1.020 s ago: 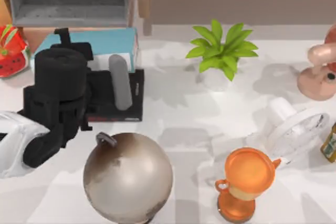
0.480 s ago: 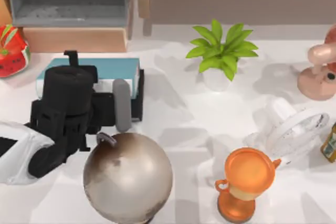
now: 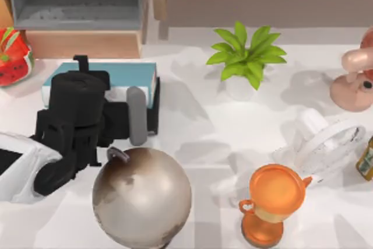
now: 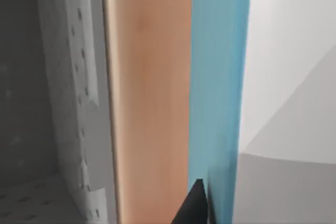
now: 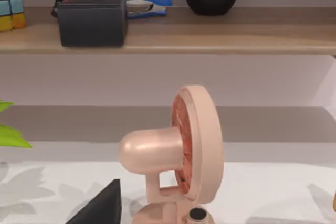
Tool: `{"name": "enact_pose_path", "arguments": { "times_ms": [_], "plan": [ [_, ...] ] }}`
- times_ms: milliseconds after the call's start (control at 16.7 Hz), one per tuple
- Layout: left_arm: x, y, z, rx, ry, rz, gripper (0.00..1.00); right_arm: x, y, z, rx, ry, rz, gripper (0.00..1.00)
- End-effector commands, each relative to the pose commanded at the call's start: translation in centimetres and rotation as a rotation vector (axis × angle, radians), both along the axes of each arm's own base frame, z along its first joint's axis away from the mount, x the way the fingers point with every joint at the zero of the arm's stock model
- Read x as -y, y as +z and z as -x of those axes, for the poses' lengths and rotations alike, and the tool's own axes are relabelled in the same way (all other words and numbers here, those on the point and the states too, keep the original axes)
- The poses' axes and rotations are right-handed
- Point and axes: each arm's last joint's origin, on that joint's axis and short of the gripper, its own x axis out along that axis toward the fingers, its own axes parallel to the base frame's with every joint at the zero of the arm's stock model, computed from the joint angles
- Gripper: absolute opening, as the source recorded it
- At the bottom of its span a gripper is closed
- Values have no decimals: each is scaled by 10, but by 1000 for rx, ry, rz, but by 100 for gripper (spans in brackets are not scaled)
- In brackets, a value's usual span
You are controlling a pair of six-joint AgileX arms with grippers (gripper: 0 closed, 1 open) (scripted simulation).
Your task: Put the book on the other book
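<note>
Two books (image 3: 125,74) (stacked), two fans (image 3: 352,80).

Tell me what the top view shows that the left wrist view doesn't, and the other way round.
Top view, not the left wrist view: my left arm above the flat black book, the mottled brown-and-white globe, the leafy green potted plant, the glossy orange trophy cup and the pink desk fan. Left wrist view: nothing new, just a much closer look. Both: the flat light blue book, which overlaps the black one in the top view, the light wooden cabinet frame with its grey inside, and the white table.
</note>
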Motion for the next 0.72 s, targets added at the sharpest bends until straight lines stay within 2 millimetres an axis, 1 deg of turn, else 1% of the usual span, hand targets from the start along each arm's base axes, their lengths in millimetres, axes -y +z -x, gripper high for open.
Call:
{"name": "enact_pose_path", "arguments": {
  "times_ms": [180,720],
  "plan": [
    [0,0,0,0,0,0,0,0,0,0,0,0,0,100],
    [0,0,0,0,0,0,68,0,0,0,0,0,0,100]
  ]
}}
